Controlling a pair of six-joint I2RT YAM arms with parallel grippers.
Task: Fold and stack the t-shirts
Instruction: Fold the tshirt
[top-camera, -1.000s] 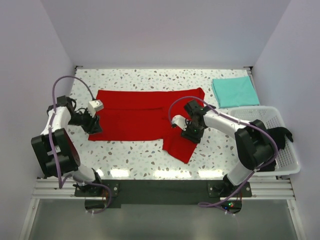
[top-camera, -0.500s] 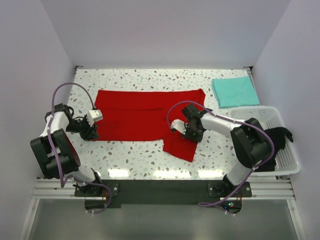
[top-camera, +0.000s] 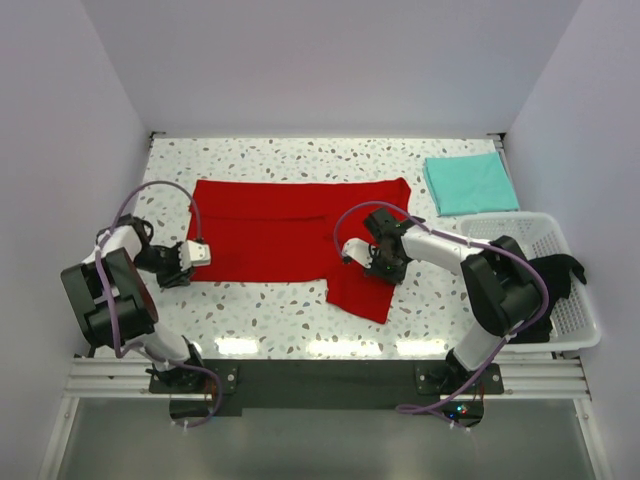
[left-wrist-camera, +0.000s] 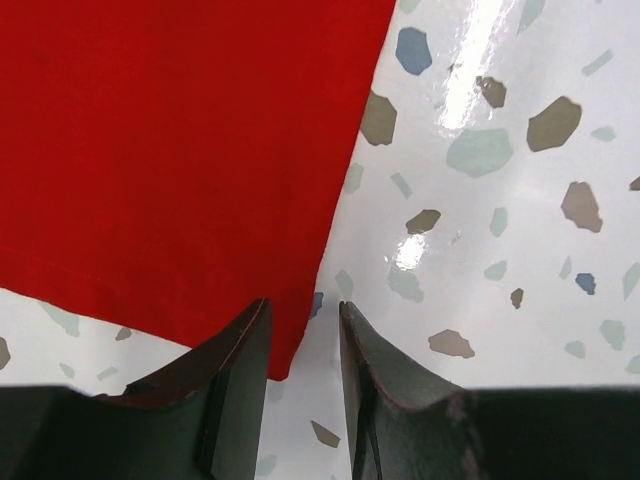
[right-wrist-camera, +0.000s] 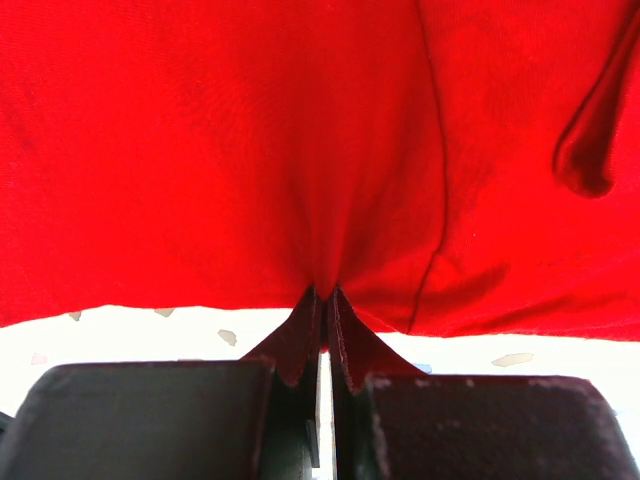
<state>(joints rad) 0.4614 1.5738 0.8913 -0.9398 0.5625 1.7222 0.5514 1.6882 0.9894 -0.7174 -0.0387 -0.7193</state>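
Observation:
The red t-shirt (top-camera: 270, 230) lies spread flat across the middle of the table, with one part hanging toward the near edge at its right. My left gripper (top-camera: 180, 268) is low at the shirt's near left corner. In the left wrist view the gripper (left-wrist-camera: 303, 310) is open, its jaws a little apart with the cloth's corner (left-wrist-camera: 285, 355) between them. My right gripper (top-camera: 385, 262) is shut on a pinched fold of the red shirt (right-wrist-camera: 300, 150), as the right wrist view of the gripper (right-wrist-camera: 325, 292) shows. The mint-teal shirt (top-camera: 470, 183) lies folded at the far right. The black shirt (top-camera: 560, 272) sits in the basket.
A white lattice basket (top-camera: 575, 335) stands at the table's right edge. The walls close in on the left, back and right. The speckled tabletop (top-camera: 270, 310) shows in front of the red shirt.
My left gripper has moved nearer and down to the shirt's near left corner. My right gripper closed on the cloth, then held still.

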